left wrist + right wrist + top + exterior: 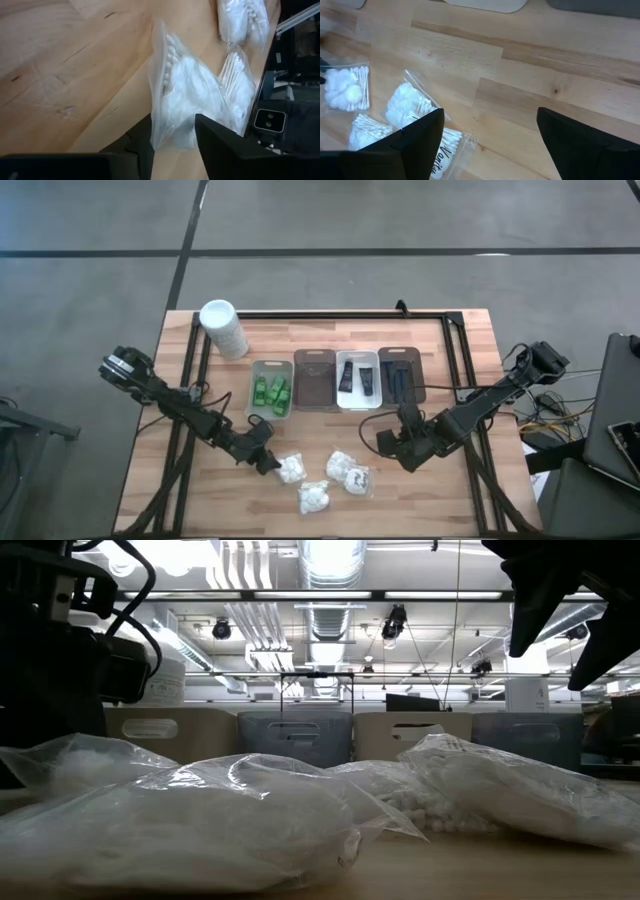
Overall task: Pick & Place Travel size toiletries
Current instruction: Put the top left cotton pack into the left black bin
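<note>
Four white crinkly packets lie flat on the wood near the table's front edge: one (290, 468) at my left gripper, one (313, 497) nearer the front, two overlapping to the right. My left gripper (266, 459) is low at the first packet (187, 95) and closing on its end. My right gripper (386, 442) hangs open above bare wood to the right of the packets (410, 105), touching nothing. Behind them, green bottles (270, 391), black tubes (358, 378) and dark razors (400, 375) lie in trays. My left gripper (172, 142) has the near end of the white packet (172, 127) between its two fingers (142, 142), which come in low and slanting from the table's left. The plastic lies loose between them. The packet's body still lies on the table.
Four trays stand in a row mid-table, the brown one (315, 380) with nothing in it. A tall white container (223, 328) stands at the far left. A black frame rail (330, 315) runs along the far edge. Bare wood (440, 490) lies at the front right.
</note>
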`<state>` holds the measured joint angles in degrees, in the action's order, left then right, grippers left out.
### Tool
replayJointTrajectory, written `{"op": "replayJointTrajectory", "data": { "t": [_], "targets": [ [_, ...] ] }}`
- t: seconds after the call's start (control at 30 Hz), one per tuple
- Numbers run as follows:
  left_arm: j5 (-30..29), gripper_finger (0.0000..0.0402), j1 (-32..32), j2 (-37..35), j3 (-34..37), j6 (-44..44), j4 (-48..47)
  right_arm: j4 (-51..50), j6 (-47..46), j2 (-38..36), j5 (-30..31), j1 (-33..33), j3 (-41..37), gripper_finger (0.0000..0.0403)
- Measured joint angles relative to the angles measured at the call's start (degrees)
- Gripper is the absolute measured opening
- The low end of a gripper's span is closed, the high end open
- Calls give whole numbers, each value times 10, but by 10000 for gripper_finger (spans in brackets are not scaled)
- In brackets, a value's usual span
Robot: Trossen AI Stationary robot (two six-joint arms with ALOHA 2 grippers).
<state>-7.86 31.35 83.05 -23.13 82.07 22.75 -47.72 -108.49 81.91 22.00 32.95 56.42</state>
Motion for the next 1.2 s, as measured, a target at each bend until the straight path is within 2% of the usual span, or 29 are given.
{"op": "replayJointTrajectory", "data": {
  "t": [0.23,0.5,0.67,0.8,0.97,1.1,1.2],
  "targets": [
    [-9,85,0,0,0,-25,0,0,0,0,0,0,0,318],
    [-19,13,0,0,-21,-110,2,0,4,0,0,0,0,289],
    [-33,5,-2,-1,-64,-155,-21,0,4,0,0,0,0,274],
    [-68,4,-4,-13,-126,-209,-116,1,7,0,0,0,0,265],
    [-156,2,-21,-49,-232,-313,-324,1,9,0,0,0,1,256],
    [-218,2,-59,-83,-308,-453,-428,2,11,0,0,0,1,250],
    [-219,2,-120,-105,-340,-579,-439,2,17,0,0,0,1,249]
  ]
}}
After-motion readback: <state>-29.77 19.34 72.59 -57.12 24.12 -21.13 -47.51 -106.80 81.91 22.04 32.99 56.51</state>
